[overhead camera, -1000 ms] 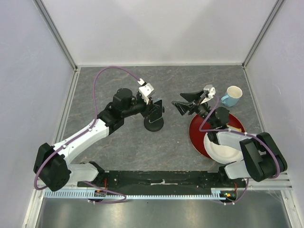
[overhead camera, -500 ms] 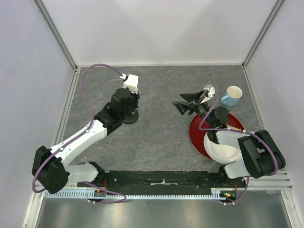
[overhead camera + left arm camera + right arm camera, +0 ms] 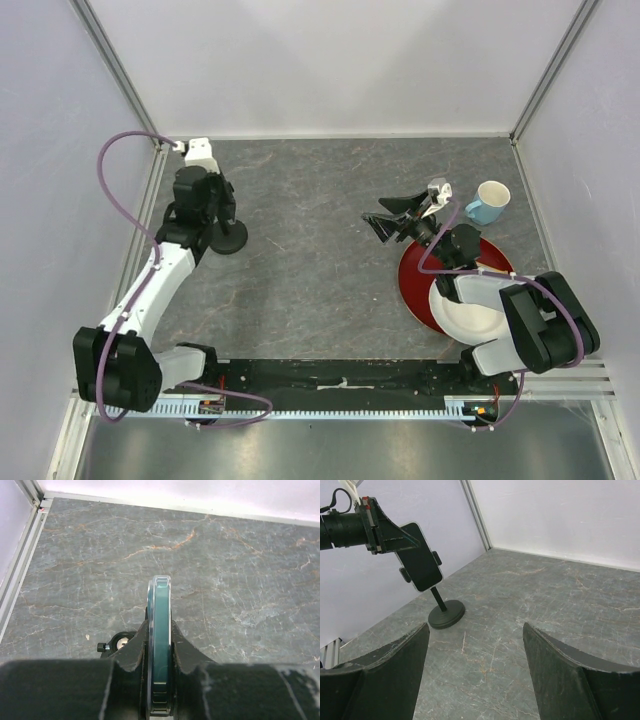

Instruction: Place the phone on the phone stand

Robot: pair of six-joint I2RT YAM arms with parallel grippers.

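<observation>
The left pincer [image 3: 160,645] pinches the phone [image 3: 160,605] by its faces, upright in the phone stand [image 3: 446,615] at ten o'clock, moving both together; the right pincer [image 3: 475,630] hangs wide.

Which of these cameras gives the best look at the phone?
The right wrist view: it shows the phone broadside, its whole dark face, in the phone stand. The left wrist view shows only its thin edge, clamped in the left gripper. In the top view I cannot pick it out against the black arm.
</observation>
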